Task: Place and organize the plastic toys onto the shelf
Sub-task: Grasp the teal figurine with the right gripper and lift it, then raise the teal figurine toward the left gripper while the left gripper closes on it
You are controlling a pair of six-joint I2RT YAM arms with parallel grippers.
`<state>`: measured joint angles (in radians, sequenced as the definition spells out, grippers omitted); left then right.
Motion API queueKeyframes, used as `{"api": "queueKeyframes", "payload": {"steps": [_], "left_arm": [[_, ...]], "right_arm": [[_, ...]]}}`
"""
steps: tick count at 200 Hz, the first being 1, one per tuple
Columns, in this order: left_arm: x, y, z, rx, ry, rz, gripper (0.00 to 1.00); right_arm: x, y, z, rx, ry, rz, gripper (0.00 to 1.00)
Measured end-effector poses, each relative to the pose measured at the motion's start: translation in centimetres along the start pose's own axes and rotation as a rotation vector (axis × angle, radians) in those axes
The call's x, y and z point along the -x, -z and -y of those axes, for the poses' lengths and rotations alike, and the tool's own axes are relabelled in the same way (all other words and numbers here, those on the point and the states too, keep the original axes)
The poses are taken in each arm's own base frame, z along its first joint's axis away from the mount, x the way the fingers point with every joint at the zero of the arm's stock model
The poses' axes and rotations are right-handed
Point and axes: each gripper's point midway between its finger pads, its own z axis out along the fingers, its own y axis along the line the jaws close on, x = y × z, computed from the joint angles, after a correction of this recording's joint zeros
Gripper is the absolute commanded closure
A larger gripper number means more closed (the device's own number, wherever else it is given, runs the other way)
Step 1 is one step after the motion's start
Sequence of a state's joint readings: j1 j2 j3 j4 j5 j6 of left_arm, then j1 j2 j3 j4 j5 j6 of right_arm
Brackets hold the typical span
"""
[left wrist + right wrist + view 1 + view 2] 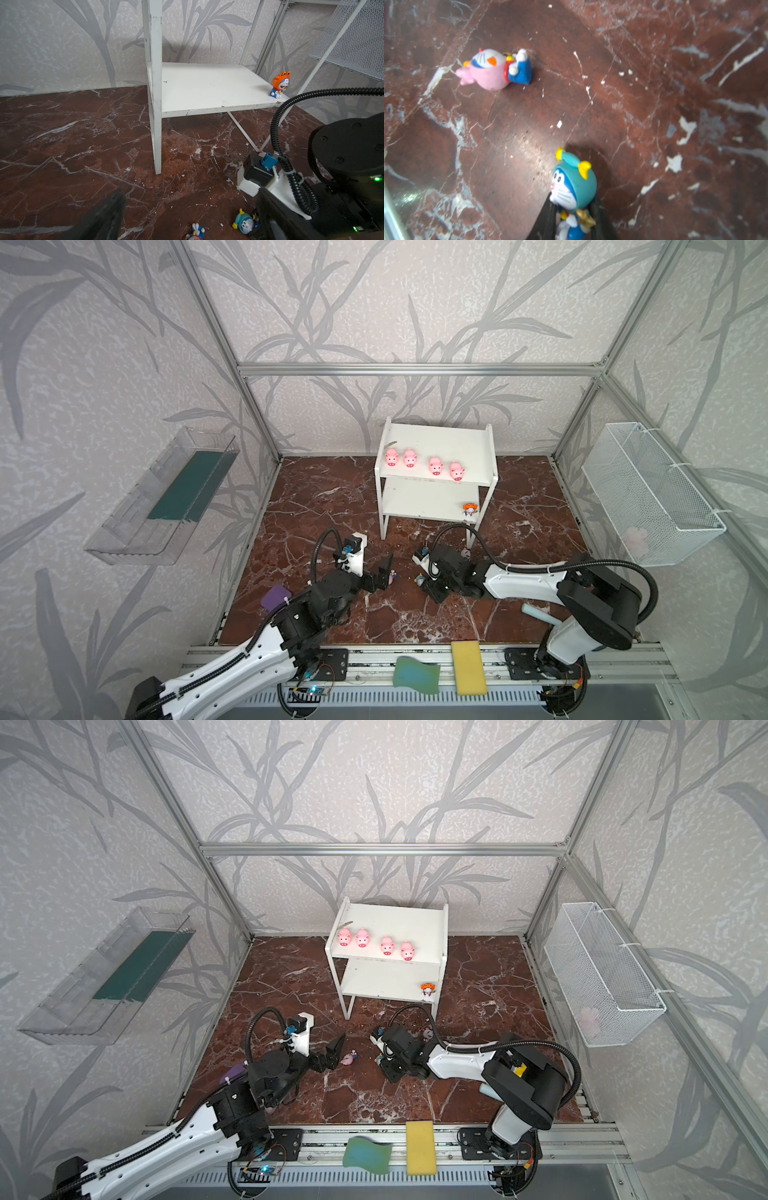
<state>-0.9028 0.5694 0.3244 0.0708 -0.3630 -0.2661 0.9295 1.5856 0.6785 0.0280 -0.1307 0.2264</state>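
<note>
Four pink pigs (410,457) stand in a row on the top board of the shelf (440,439); one orange figurine (470,510) sits at its lower board's right corner. One pink figurine (492,68) lies on the surface (654,62). A pale thing (428,1033) behind the right arm's cable (405,1011) is too hidden to identify. The right jaws clamp one teal figurine (575,185); the left jaws gape wide, empty, near the pink one.

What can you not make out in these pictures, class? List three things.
The teal figurine: legs hidden inside the shut right gripper, right wrist view.
The pink thing in the wire basket: blurred by mesh, both top views.
The purple thing: partly behind the left arm, in a top view.
</note>
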Motion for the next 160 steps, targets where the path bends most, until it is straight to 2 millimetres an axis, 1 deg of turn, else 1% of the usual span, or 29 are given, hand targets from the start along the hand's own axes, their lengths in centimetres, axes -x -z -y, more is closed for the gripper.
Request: {"api": "queueKeyframes", "payload": {"steps": [21, 39, 58, 82, 103, 124, 160], "left_arm": [[-0.5, -0.2, 0.6, -0.032, 0.007, -0.023, 0.01], [-1.1, -0.3, 1.6, -0.085, 0.021, -0.053, 0.01], [-1.7, -0.5, 3.0, -0.158, 0.043, -0.085, 0.02], [-2.5, -0.6, 4.8, -0.248, 0.078, -0.129, 0.04], [-2.4, -0.5, 6.5, -0.338, 0.116, -0.131, 0.07], [-1.9, -0.4, 8.1, -0.427, 0.155, -0.126, 0.14], [-2.8, -0.8, 10.1, -0.516, 0.2, -0.182, 0.3]], "right_arm": [[-0.7, 0.8, -0.1, 0.016, -0.013, 0.03, 0.84], [-0.2, 2.0, -0.4, 0.034, -0.022, 0.094, 0.85], [1.3, 3.8, -1.0, 0.061, -0.027, 0.195, 0.85], [3.4, 6.3, -1.9, 0.1, -0.027, 0.322, 0.85], [4.8, 8.2, -2.6, 0.131, -0.023, 0.402, 0.85], [5.7, 9.7, -3.2, 0.161, -0.022, 0.465, 0.85], [5.7, 11.5, -3.7, 0.193, -0.013, 0.535, 0.85]]}}
